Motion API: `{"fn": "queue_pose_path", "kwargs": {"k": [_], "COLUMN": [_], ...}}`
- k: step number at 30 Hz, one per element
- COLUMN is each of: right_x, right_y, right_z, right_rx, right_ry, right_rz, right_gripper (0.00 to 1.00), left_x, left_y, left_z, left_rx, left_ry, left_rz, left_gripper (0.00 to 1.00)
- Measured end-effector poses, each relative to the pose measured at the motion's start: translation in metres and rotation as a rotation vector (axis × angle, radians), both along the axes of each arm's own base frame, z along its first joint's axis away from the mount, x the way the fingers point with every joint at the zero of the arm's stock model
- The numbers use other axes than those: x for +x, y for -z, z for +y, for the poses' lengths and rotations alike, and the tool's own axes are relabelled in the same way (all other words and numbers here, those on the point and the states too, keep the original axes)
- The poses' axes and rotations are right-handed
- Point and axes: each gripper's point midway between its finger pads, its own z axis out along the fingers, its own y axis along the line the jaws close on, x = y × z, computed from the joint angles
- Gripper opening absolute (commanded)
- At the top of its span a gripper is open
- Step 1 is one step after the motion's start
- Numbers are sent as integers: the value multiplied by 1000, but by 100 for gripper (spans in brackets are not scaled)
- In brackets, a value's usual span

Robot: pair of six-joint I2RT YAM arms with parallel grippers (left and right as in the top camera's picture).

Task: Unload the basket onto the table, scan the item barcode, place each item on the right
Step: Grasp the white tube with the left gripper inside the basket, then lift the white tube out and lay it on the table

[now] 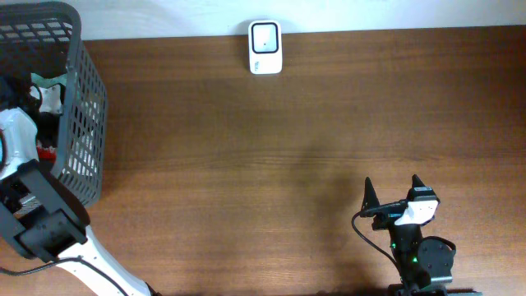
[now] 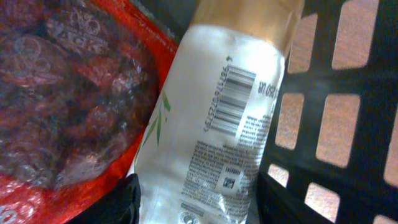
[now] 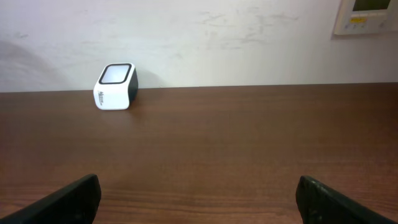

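- Basket [image 1: 82, 123]: a dark mesh bin at the far left corner of the table [image 1: 246, 164]. The left arm [image 1: 41, 222] reaches into it from the near side.
- White package [image 2: 211, 124]: the item to be scanned. It lies inside the basket, tilted, with a tan band across its upper end. It rests against a red packet [image 2: 62, 93] on one side and sits close to the basket's perforated wall [image 2: 348, 112] on the other.
- Barcode [image 2: 229, 102]: printed on the upper face of the package, turned towards the wrist camera and unobstructed.
- Left gripper [image 2: 196, 208]: down in the basket, with dark fingertips [image 2: 127, 199] showing at either side of the package's lower end. From here I cannot tell whether they press on the package or merely flank it.
- Scanner [image 1: 265, 48]: a small white unit with a dark window, standing at the far edge of the table against the wall [image 3: 199, 37], well apart from the basket.
- Right gripper [image 1: 393, 193]: low over the near right part of the table, jaws spread wide with nothing between them, facing the scanner [image 3: 116, 86].
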Motion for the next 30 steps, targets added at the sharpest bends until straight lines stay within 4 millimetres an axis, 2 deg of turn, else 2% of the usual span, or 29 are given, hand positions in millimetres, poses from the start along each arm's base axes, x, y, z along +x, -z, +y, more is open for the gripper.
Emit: {"fn": "queue_pose_path", "kwargs": {"k": [2, 6, 7, 8, 9, 12, 13, 14, 16, 18, 19, 21, 23, 25, 26, 27, 30], "right_x": [0, 0, 0, 0, 0, 0, 0, 0, 0, 0, 0, 0, 0, 0, 0, 0, 0], "right_y": [0, 0, 0, 0, 0, 0, 0, 0, 0, 0, 0, 0, 0, 0, 0, 0, 0], "right_z": [0, 0, 0, 0, 0, 0, 0, 0, 0, 0, 0, 0, 0, 0, 0, 0, 0], "right_rx": [0, 0, 0, 0, 0, 0, 0, 0, 0, 0, 0, 0, 0, 0, 0, 0, 0], "right_ry": [0, 0, 0, 0, 0, 0, 0, 0, 0, 0, 0, 0, 0, 0, 0, 0, 0], "right_rz": [0, 0, 0, 0, 0, 0, 0, 0, 0, 0, 0, 0, 0, 0, 0, 0, 0], "right_gripper": [99, 99, 98, 99, 98, 98, 98, 98, 98, 98, 99, 98, 99, 99, 98, 99, 98], "left_x": [-4, -5, -7, -9, -11, -33, -37, -37, -37, -37, -37, -36, -31, -27, -20, -13, -6], "left_y": [3, 6, 8, 10, 11, 28, 32, 33, 33, 33, 33, 30, 17, 0, -13, -28, -56], "left_z": [1, 2, 3, 4, 6, 20, 22, 24, 23, 23, 23, 24, 29, 32, 36, 41, 41], "left_rx": [20, 58, 64, 77, 89, 151, 157, 173, 189, 194, 195, 193, 191, 188, 197, 210, 217], "left_ry": [29, 54, 53, 53, 49, 25, 25, 35, 53, 59, 62, 49, -5, -40, -60, -82, -101], "left_rz": [11, 29, 36, 47, 58, 147, 164, 168, 173, 173, 173, 172, 166, 162, 141, 108, 43], "left_gripper": [48, 50, 57, 77, 82, 86, 78, 65, 52, 46, 39, 18, 12, 9, 1, 0, 0]}}
